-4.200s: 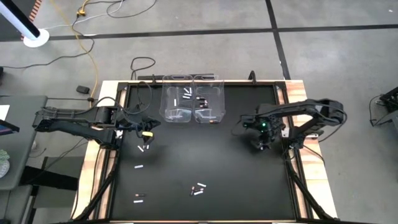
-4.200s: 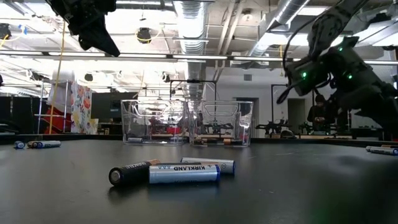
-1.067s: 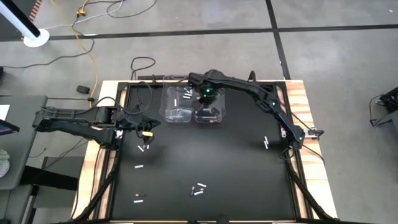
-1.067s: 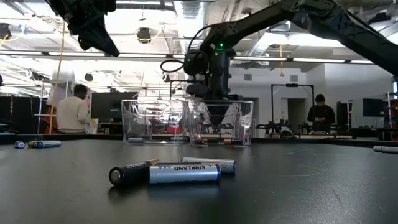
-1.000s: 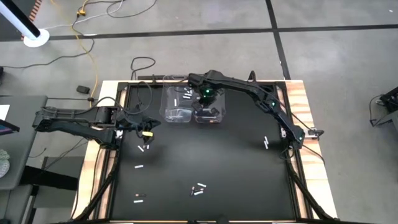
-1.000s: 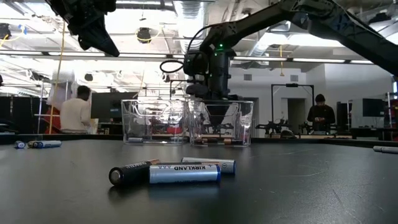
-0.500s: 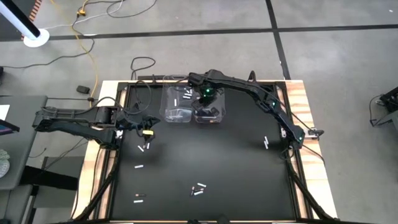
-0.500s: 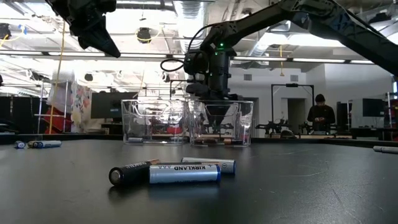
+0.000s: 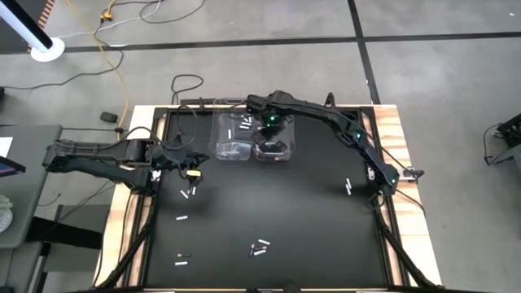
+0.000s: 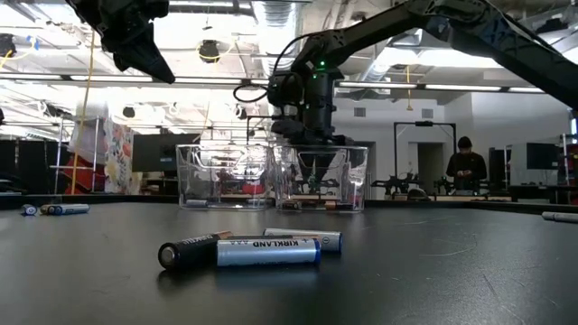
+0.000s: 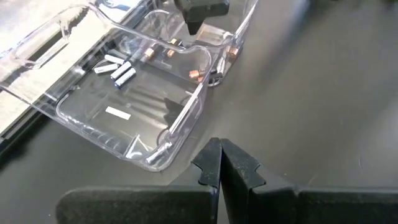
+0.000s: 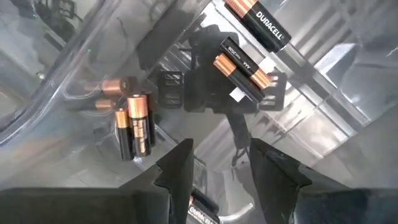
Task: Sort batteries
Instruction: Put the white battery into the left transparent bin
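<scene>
Two clear bins stand side by side at the table's far edge. The left bin [image 9: 230,138] holds white batteries [image 11: 118,70]. The right bin [image 9: 282,114] holds dark batteries with copper ends [image 12: 239,68]. My right gripper [image 12: 225,168] hangs open in the upper part of the right bin, pointing down, with nothing between its fingers; the low view shows it inside the bin [image 10: 312,162]. My left gripper [image 11: 221,165] is shut and empty, raised near the table's left side [image 9: 191,173]. Loose batteries [image 9: 259,247] lie on the black table, one group close in the low view [image 10: 244,248].
More loose batteries lie at the left [image 9: 189,194], lower left [image 9: 182,256] and right [image 9: 348,186] of the table. The middle of the mat is bare. A person [image 10: 465,167] stands far behind the table. Wooden borders [image 9: 407,203] frame the mat.
My right gripper has opened its fingers and moved from over the table's right side into the right bin, pointing down. The loose batteries on the table lie as before.
</scene>
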`<state>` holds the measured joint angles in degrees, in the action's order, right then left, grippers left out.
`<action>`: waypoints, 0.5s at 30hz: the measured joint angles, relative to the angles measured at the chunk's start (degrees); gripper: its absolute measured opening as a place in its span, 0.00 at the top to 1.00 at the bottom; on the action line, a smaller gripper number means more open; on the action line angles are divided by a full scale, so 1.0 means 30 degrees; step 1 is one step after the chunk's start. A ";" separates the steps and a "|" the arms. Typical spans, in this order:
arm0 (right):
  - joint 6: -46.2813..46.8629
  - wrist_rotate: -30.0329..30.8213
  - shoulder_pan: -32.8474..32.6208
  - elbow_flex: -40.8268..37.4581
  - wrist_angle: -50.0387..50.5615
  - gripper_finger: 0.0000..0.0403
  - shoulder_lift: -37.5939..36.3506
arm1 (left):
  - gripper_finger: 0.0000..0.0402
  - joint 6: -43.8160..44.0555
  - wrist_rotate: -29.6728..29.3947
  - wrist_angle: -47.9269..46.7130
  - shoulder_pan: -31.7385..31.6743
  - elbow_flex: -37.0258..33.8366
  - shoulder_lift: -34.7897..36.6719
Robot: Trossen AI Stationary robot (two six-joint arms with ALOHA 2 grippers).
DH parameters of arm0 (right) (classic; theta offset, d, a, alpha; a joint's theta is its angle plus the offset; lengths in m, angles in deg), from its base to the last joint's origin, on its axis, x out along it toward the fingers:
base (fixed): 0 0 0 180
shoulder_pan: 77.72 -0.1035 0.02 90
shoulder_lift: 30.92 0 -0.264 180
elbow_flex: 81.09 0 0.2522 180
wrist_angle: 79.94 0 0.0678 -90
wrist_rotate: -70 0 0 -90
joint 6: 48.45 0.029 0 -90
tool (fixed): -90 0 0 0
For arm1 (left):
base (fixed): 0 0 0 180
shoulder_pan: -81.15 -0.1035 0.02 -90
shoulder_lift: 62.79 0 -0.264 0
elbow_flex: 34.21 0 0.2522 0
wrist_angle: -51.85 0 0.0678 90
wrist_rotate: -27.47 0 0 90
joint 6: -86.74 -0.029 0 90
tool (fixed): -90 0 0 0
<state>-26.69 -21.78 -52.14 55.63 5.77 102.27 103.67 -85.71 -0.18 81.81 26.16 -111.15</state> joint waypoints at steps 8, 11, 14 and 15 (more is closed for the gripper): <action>-0.0291 0.0015 -0.0020 0.0000 -0.0055 0.59 -0.2695 | 1.00 0.0057 -0.0095 0.0015 -0.0001 -0.0001 0.0000; -0.0376 0.0058 0.0092 0.0015 0.0278 0.59 -0.4112 | 1.00 0.0080 -0.0095 0.0015 -0.0007 -0.0006 0.0000; -0.0430 0.0082 0.0154 0.0029 0.1433 0.59 -0.5457 | 1.00 0.0077 -0.0095 0.0015 -0.0004 -0.0003 0.0000; -0.0440 0.0148 0.0161 0.0029 0.2043 0.59 -0.5870 | 1.00 0.0080 -0.0092 0.0011 -0.0003 0.0000 0.0000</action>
<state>-28.01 -21.33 -51.66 55.72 11.90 84.66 103.91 -85.99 -0.14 81.81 26.16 -111.15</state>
